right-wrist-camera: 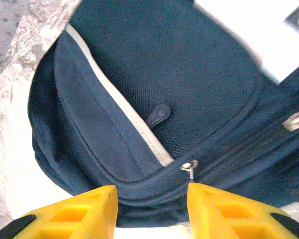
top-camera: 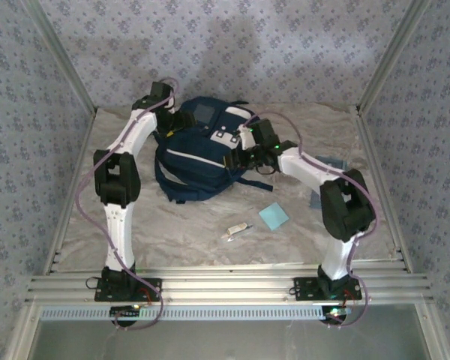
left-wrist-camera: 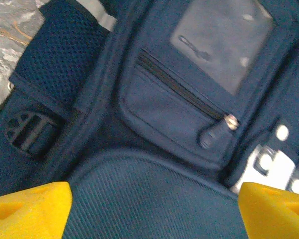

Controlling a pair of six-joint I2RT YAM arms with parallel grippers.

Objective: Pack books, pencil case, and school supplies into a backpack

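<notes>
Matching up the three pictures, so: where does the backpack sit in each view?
Top external: backpack at the centre, toward the back of the table.
Left wrist: backpack across nearly the whole picture.
Right wrist: backpack from the centre to the right, table at the left.
Shared landmark: its white patch.

Top external camera: mounted high behind the arm bases, facing forward and down. It is distant and takes in the whole table (top-camera: pixel 180 225) and the backpack (top-camera: pixel 199 154).

Left wrist camera: very near, facing the backpack's zipped pocket, with the left gripper (left-wrist-camera: pixel 154 211) at the lower edge.

Right wrist camera: very near, facing the mesh panel and a strip of table at left, with the right gripper (right-wrist-camera: pixel 152 211) at the lower edge.

Shared by all three views: the backpack.
</notes>
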